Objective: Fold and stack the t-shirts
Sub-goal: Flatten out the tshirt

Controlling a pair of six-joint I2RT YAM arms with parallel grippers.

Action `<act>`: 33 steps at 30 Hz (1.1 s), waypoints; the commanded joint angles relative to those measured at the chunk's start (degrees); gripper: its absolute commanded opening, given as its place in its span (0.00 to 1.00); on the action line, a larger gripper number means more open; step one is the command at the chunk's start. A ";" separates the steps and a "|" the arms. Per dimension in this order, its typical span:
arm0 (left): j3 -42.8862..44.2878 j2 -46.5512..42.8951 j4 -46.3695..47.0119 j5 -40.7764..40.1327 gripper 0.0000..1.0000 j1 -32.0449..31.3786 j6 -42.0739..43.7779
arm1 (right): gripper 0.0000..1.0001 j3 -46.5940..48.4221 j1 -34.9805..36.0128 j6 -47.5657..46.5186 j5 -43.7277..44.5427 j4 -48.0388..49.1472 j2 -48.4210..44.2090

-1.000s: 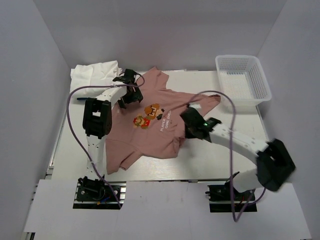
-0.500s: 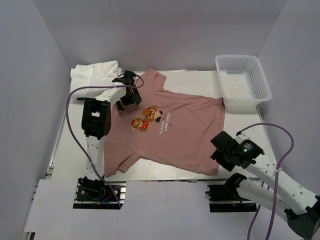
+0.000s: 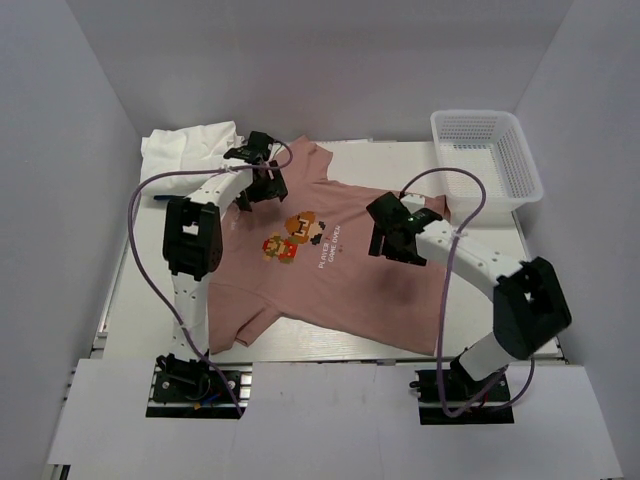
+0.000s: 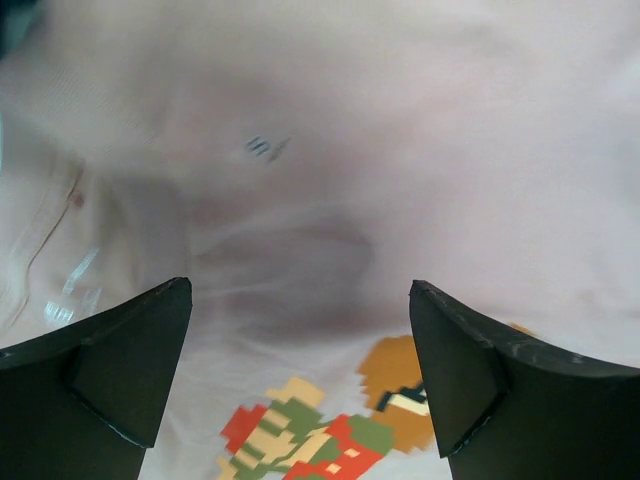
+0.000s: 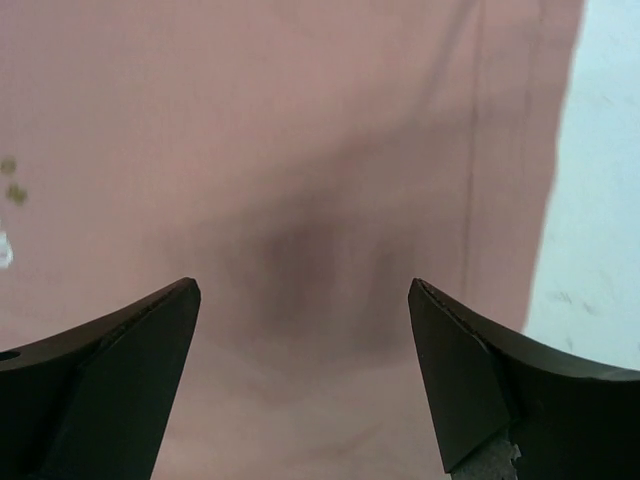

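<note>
The dusty pink t-shirt (image 3: 340, 270) lies spread face-up across the middle of the desk (image 3: 400, 160). Its cartoon print (image 3: 295, 232) shows, its neck end seems to point toward the left edge, and its hem lies toward the right edge. The white t-shirts (image 3: 190, 148) sit in a loose heap at the far-left corner. A white mesh basket (image 3: 487, 160) stands at the far-right corner.

The left tool (image 3: 262, 180) hangs over the upper chest, just above the print, with its fingers (image 4: 110, 370) spread wide and nothing between them. The right tool (image 3: 392, 228) hovers over the hem side, also wide open and empty. Its wrist view shows the stitched hem (image 5: 510, 180) just inside the bare desk.

Judging by this, spreading out is about finished and the first fold has not begun. A few soft creases remain near the print. The next move calls for both tools to drop to the cloth and pinch one long edge, one near the shoulder and one near the hem. They should take only the shirt's own layers, then carry that side over evenly so it doesn't bunch.
</note>
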 commanded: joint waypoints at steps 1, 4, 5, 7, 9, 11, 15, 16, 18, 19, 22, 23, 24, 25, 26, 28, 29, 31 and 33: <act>0.63 -5.69 6.82 4.32 1.00 -0.29 4.27 | 0.90 1.69 -5.86 -6.17 -5.03 9.96 4.89; 3.87 -1.48 7.53 6.97 1.00 -0.82 7.16 | 0.90 5.26 -9.91 -8.45 -9.08 10.96 10.85; 5.10 1.76 7.53 6.18 1.00 -0.82 7.70 | 0.90 5.99 -10.53 -9.16 -9.52 10.69 12.19; 7.30 4.33 6.74 4.25 1.00 -0.82 8.23 | 0.90 9.13 -12.82 -12.14 -11.00 10.69 15.88; 7.92 6.44 7.27 3.11 1.00 -0.82 8.23 | 0.90 11.43 -15.01 -14.77 -12.07 10.69 20.18; 7.93 7.23 9.55 2.23 1.00 -0.30 7.62 | 0.90 12.93 -15.64 -15.84 -13.30 12.52 24.05; 9.67 9.43 11.14 1.61 1.00 0.32 4.55 | 0.90 20.75 -18.19 -19.61 -16.56 10.87 31.00; 10.73 11.09 9.66 0.82 1.00 0.32 3.67 | 0.90 22.15 -18.97 -20.06 -16.03 10.17 32.14; 14.67 12.86 6.93 -3.04 1.00 0.32 0.42 | 0.90 27.25 -19.50 -21.29 -15.94 8.41 36.54; 15.83 13.74 4.66 -3.83 1.00 0.32 -0.37 | 0.90 28.57 -20.46 -22.51 -15.77 7.79 38.38; 17.77 15.68 3.05 -6.21 1.00 0.85 -5.38 | 0.90 36.82 -22.22 -24.88 -14.71 5.51 42.78; 17.77 16.46 1.48 -6.91 1.00 0.85 -7.22 | 0.90 39.63 -22.58 -24.98 -14.45 4.63 43.49; 18.47 17.08 1.47 -6.92 1.00 1.37 -9.67 | 0.90 40.70 -23.19 -25.42 -14.62 4.71 45.76; 18.48 17.08 1.47 -5.79 1.00 1.38 -10.57 | 0.90 43.06 -23.98 -27.25 -15.06 4.71 46.48; 18.48 17.09 2.51 -4.99 1.00 1.90 -11.10 | 0.90 45.87 -24.25 -27.62 -16.19 3.23 48.66; 19.00 17.61 3.75 -2.72 1.00 1.90 -11.10 | 0.90 49.31 -24.87 -29.89 -18.04 2.34 49.29; 19.79 17.61 4.88 -2.00 1.00 1.90 -11.10 | 0.90 50.28 -24.69 -30.43 -18.83 1.56 49.12; 20.40 17.61 6.73 1.06 1.00 1.90 -8.39 | 0.90 50.38 -24.25 -32.71 -21.64 1.20 47.98; 20.41 14.99 9.90 3.00 1.00 1.03 -4.98 | 0.90 50.64 -23.46 -33.68 -25.33 0.67 45.01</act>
